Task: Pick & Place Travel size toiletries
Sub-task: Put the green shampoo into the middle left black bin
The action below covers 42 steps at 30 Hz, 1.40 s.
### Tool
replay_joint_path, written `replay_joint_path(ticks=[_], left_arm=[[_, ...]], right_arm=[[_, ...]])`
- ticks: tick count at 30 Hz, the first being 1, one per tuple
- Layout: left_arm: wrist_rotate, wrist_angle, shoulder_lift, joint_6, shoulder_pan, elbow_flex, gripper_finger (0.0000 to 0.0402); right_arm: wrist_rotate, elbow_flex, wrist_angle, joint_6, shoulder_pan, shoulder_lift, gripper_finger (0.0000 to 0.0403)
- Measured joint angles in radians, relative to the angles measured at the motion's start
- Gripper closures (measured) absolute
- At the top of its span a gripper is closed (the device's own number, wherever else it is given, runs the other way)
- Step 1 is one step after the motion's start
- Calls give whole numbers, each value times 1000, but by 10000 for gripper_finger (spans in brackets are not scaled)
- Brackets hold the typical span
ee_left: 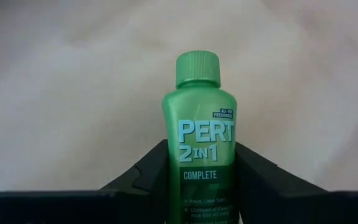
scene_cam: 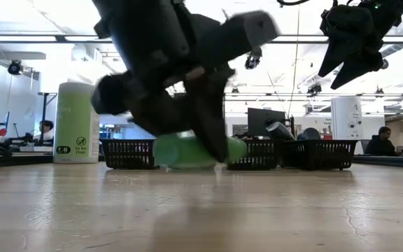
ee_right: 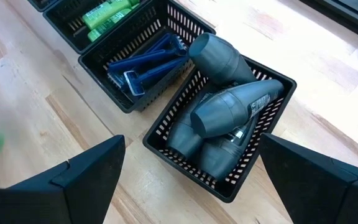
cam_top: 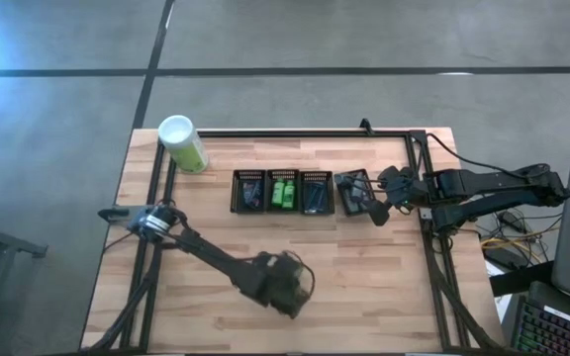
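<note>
Surface: pale wooden plank table (cam_top: 364, 297), lab room with desks and monitors behind; a row of four black mesh bins (cam_top: 301, 191) sits mid-table, a tall pale-green white-capped canister (cam_top: 182, 144) stands at the far left corner
Task item: small bright green plastic bottle with ribbed screw cap (ee_left: 199, 143) is held just above the near bare boards, well apart from the bins
Left gripper (ee_left: 197, 180): low over the table, fingers on both flanks of the bottle body, part-closed; contact looks made, firm hold not certain
Left arm pose: reaches forward and down, wrist tipped to the boards
Right gripper (ee_right: 188, 180): wide open, empty, hovers above the end bin of grey oval bottles (ee_right: 229, 112)
Risk: smooth rounded body may squirt out or roll if squeezed off-centre
Risk: opening too early could drop it
</note>
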Motion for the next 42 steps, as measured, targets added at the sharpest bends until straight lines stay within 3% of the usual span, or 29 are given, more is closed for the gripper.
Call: replay_joint_path(ticks=[4,8,14,19,22,31,35,42], left_arm=[[-73,-102,-29,-217,46,1,261],[-99,-86,-90,-265,143,2,261],[-62,-83,-168,-112,343,4,261],[111,-60,-182,74,501,-5,262],[156,-57,-185,99,558,-47,262],[156,66,-201,-13,604,-201,262],[96,96,-201,-31,599,-212,259],[15,87,-201,-25,592,-207,205]], right_arm=[[0,0,-1,-1,0,0,35],[0,0,-1,-5,0,0,35],[0,0,-4,-14,0,0,35],[-1,0,-7,-14,0,0,35],[-2,0,-10,-13,0,0,35],[-4,0,-34,-1,0,0,35],[-4,0,-34,0,0,0,35],[-4,0,-33,0,0,0,35]])
